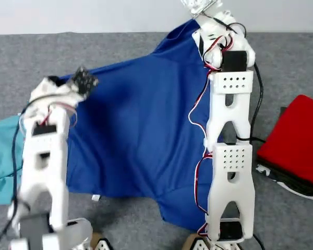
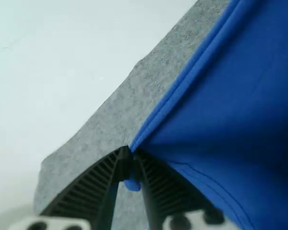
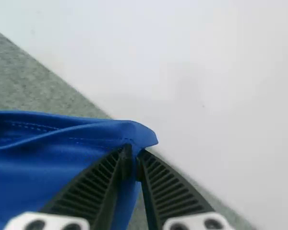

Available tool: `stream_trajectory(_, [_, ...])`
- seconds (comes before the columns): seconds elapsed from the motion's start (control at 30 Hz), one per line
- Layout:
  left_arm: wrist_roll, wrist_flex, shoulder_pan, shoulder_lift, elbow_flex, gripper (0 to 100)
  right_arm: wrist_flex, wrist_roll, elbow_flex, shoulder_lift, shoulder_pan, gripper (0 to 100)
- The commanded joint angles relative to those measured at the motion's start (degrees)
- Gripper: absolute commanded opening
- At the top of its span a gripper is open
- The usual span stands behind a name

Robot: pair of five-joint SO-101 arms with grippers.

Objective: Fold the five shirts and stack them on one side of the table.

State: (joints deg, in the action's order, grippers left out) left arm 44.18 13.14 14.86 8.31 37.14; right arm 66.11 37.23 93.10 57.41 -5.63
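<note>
- Fabric of the blue shirt (image 1: 141, 130) is clamped at two places, one by each arm.
- The left gripper (image 2: 128, 155) is closed on a folded hem of the shirt. Its ribbed fingers (image 2: 103, 184) are pressed together on the cloth, and the grey table (image 2: 110, 129) lies just beyond.
- In the high view the left arm (image 1: 41, 151) is bent, with its wrist raised over the left edge of the blue shirt, beside a teal shirt (image 1: 0, 156).
- The right arm (image 1: 229, 156) is stretched far forward along the shirt's right side.
- The right gripper (image 3: 130, 152) is clenched on a corner of the blue cloth at the table's far edge.
- The blue shirt is spread across the middle of the table and drawn to a point toward the far right corner.
- A red shirt (image 1: 297, 140) is laid folded at the table's right edge, on a dark and white pile (image 1: 281, 179).
- A small white tag (image 1: 95, 198) is seen at the near hem; its print is too small to be read.
</note>
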Motion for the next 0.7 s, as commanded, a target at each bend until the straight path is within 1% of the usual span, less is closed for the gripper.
stream_trajectory(0.0, [-0.4,-1.1,-0.2,-9.7,-12.7,0,-4.1,2.1,3.2,0.0,1.4,1.0])
stream_trajectory(0.17, [-0.4,-1.1,-0.3,-16.5,-20.2,0,-7.4,2.2,3.2,0.6,1.7,1.0])
stream_trajectory(0.43, [-0.4,-1.1,-0.4,-17.1,-23.6,0,-10.2,2.2,3.3,-1.5,1.6,1.0])
stream_trajectory(0.53, [-0.4,-1.1,-0.7,-17.1,-23.6,0,-9.5,2.2,3.3,-1.8,1.5,1.0])
stream_trajectory(0.6, [-0.4,-1.0,-0.8,-17.1,-23.3,0,-7.2,2.2,3.3,-2.2,1.5,1.0])
stream_trajectory(0.67, [-0.4,1.3,-0.8,-16.8,-23.6,0,-4.3,2.1,3.3,-2.7,1.8,1.0])
